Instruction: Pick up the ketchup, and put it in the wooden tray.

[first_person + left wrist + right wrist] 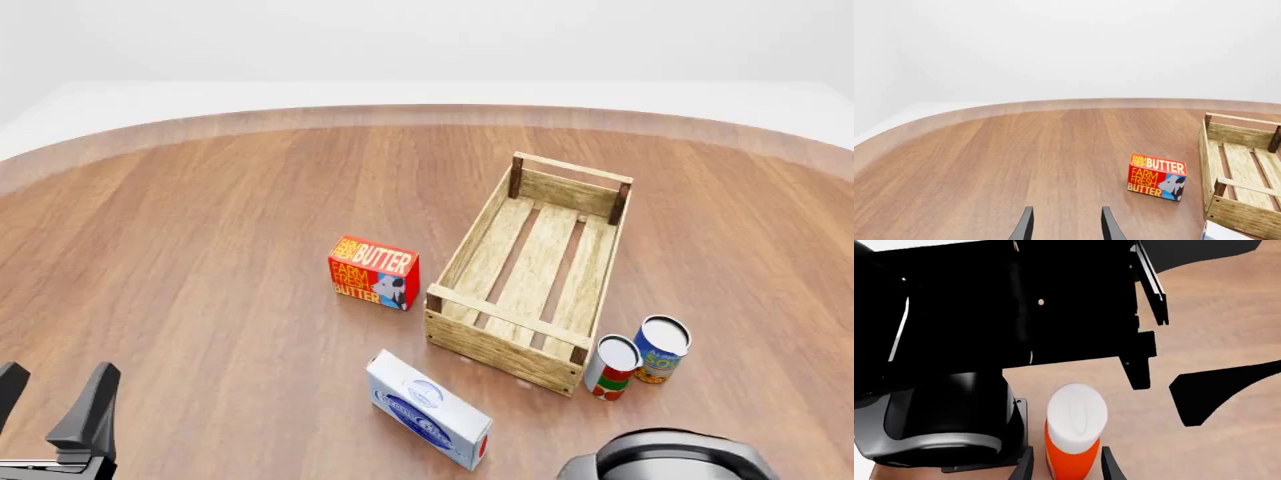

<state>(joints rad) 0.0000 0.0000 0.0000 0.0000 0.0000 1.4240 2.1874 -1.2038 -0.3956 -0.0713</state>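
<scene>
The ketchup [1074,437], a red-orange bottle with a white cap, stands between the fingers of my right gripper [1067,455] in the right wrist view. The fingers are spread on either side of it and look open. In the front view the ketchup is hidden, and only the right arm's body [667,458] shows at the bottom edge. The wooden tray [461,262] is a long light-wood crate right of centre, and it holds nothing; its wall also shows in the left wrist view [1244,216]. My left gripper [54,397] is open and empty at the bottom left, and shows in its own view [1067,212].
A red butter box [374,272] stands left of the crate, also in the left wrist view [1157,177]. A white-and-blue box [427,410] lies in front of the crate. Two cans [638,356] stand by its near right corner. Dark arm parts [954,365] fill the right wrist view.
</scene>
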